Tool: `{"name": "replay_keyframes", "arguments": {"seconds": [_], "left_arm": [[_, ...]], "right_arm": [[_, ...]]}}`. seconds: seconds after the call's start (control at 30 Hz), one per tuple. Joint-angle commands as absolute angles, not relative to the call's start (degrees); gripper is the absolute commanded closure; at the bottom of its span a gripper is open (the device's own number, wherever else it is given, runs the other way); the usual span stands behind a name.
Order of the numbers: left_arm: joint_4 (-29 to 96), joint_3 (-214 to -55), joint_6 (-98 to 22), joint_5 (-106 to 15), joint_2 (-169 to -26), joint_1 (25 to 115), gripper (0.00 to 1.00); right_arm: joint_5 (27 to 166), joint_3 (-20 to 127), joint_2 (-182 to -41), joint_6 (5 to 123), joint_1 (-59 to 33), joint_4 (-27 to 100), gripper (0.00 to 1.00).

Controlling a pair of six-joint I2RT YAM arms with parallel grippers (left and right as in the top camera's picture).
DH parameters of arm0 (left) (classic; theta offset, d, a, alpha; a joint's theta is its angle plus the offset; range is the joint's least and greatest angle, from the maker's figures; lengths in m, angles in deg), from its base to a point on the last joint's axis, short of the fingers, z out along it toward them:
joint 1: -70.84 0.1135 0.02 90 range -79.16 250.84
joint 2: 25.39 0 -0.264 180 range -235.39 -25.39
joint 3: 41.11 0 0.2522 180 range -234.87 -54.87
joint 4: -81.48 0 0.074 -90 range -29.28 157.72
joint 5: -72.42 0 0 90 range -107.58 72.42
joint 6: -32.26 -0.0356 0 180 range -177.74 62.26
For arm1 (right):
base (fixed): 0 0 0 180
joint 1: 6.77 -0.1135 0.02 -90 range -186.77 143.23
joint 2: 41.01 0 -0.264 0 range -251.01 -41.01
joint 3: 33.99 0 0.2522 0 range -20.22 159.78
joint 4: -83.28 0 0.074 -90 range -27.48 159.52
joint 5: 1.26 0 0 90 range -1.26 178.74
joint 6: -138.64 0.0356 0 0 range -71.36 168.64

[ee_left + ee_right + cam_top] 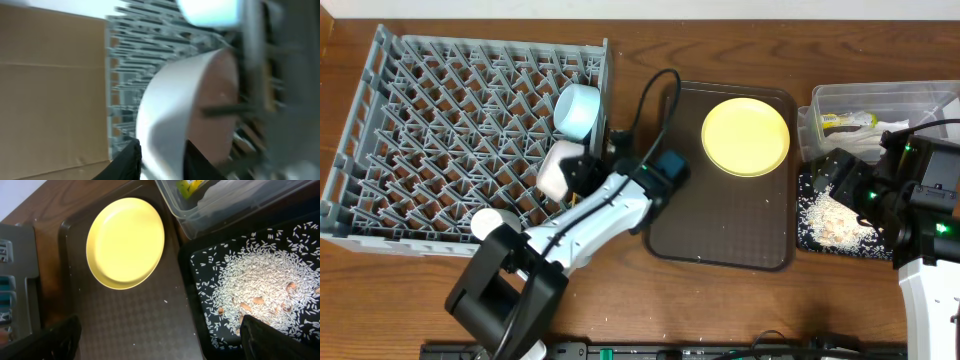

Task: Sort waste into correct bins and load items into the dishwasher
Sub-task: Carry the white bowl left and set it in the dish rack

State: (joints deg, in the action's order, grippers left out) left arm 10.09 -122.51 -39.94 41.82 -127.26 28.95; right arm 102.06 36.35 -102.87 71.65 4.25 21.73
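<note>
Overhead, the small white bowl (557,168) is sitting inside the dish rack (380,120) beside the light blue bowl (578,108), with the left gripper (572,172) at it; whether it is clamping, I cannot tell. The right gripper (165,340) is gaping empty. Rice (835,218) is lying on the black tray and the wrapper (845,121) is lying binned; the yellow plate (746,136) is waiting on the brown tray (720,230).

- A robotics lab bench, staged as a dish-clearing station.
- A bare wooden table (720,50), with a black cable (642,100) looping just behind the left gripper (570,172).
- A grey dish rack (440,120) lies beneath that gripper, and a brown serving tray (720,225) sits just beside it.
</note>
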Motion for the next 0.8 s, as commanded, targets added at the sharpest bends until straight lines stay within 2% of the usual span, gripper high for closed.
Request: {"name": "replay_keyframes", "arguments": {"seconds": [0.0, 0.07, 0.13, 0.4, 0.47, 0.57, 0.77], "left_arm": [[8.43, -122.62, -34.60, 34.54, -127.52, 27.66, 0.66], [7.62, -122.62, -33.29, 32.01, -127.08, 27.09, 0.57], [7.53, -122.64, -33.12, 28.82, -126.14, 26.98, 0.52], [8.67, -125.44, -32.99, 10.65, -115.98, 27.15, 0.48], [10.90, -126.16, -33.01, 7.26, -111.56, 27.15, 0.44], [16.08, -126.27, -33.01, 4.14, -104.53, 27.15, 0.35], [22.55, -126.27, -33.03, 3.85, -93.27, 27.15, 0.29]], "right_arm": [[102.30, 37.10, -102.83, 71.32, 4.08, 21.71, 0.01], [102.30, 37.10, -102.83, 71.32, 4.08, 21.68, 0.01], [102.30, 37.10, -102.85, 71.32, 4.08, 21.66, 0.01], [102.30, 37.10, -102.83, 71.32, 4.08, 21.71, 0.01], [102.30, 37.10, -102.83, 71.32, 4.08, 21.71, 0.01], [102.30, 37.10, -102.83, 71.32, 4.08, 21.71, 0.01], [102.35, 37.10, -102.83, 71.86, 4.08, 25.05, 0.01]]}}
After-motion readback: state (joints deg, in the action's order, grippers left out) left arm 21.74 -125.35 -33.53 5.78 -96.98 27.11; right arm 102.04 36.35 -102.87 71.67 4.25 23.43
